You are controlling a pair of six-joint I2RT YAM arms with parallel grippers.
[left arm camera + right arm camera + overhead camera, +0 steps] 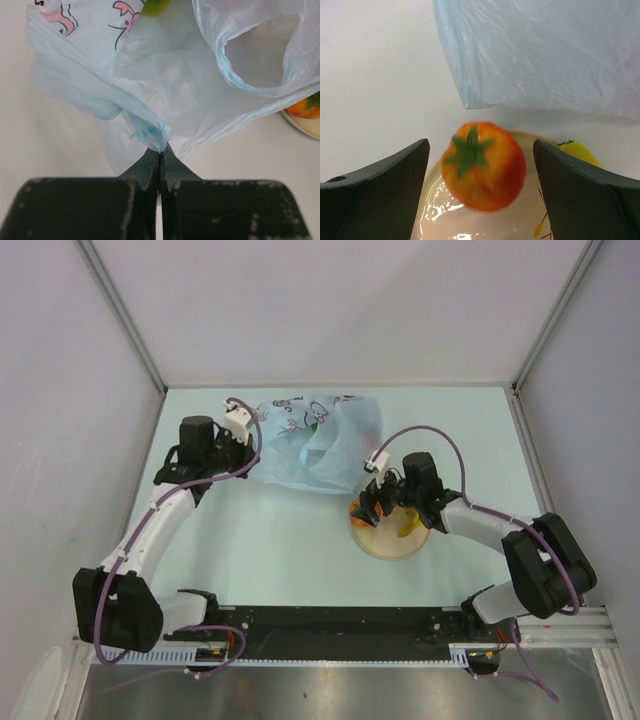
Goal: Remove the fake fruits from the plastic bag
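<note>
The light blue plastic bag (310, 445) lies crumpled at the back of the table. My left gripper (243, 443) is shut on a bunched edge of the bag (175, 85), pinched at the fingertips. A yellow-green fruit (155, 6) shows inside the bag at the top edge of the left wrist view. My right gripper (375, 502) is open over the tan plate (392, 543). An orange-red round fruit with a green stem star (482, 167) sits blurred between the spread fingers, touching neither. A yellow fruit (580, 152) lies on the plate (445, 220) to the right.
The bag's lower edge (545, 55) lies just beyond the plate's far rim. The plate and the orange-red fruit (302, 107) show at the right edge of the left wrist view. Grey walls enclose the table on three sides.
</note>
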